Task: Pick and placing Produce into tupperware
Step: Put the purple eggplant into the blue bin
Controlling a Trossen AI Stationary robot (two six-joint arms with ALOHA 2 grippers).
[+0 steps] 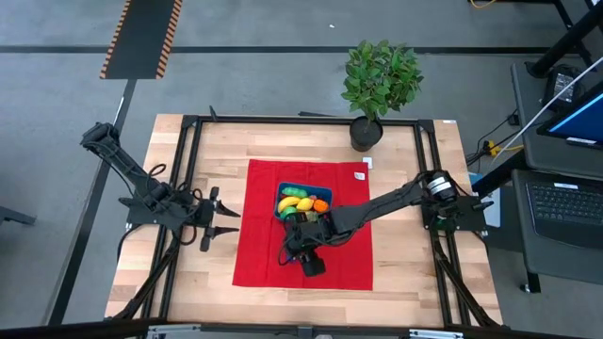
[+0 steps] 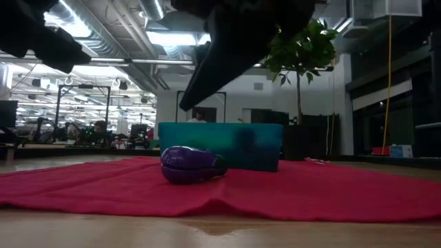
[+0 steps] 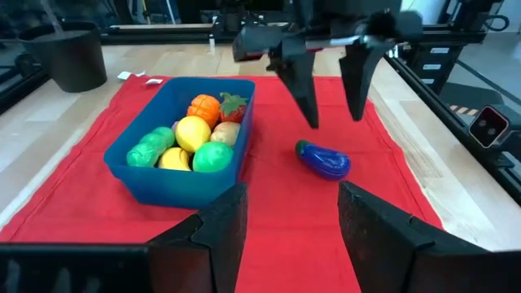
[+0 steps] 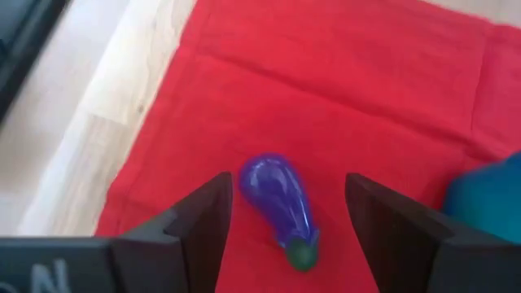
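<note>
Container: dark teal-blue shallow plastic tupperware (image 3: 181,167) holds yellow, green, orange and red toy produce; we judge it nearly filled.
Left to do: purple plastic toy eggplant (image 3: 324,159) lies on the red cloth (image 3: 269,207), just beside the tupperware, directly under the right pincer (image 3: 330,94).
Right pincer: released, fingers spread, grasping nothing.
Left pincer (image 1: 222,220): parked well off, released.

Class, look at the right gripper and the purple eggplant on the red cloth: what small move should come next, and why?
Probably lower the open right gripper straight down around the eggplant. It hangs just above it, the eggplant lies alone on the red cloth, outside the tupperware.
</note>
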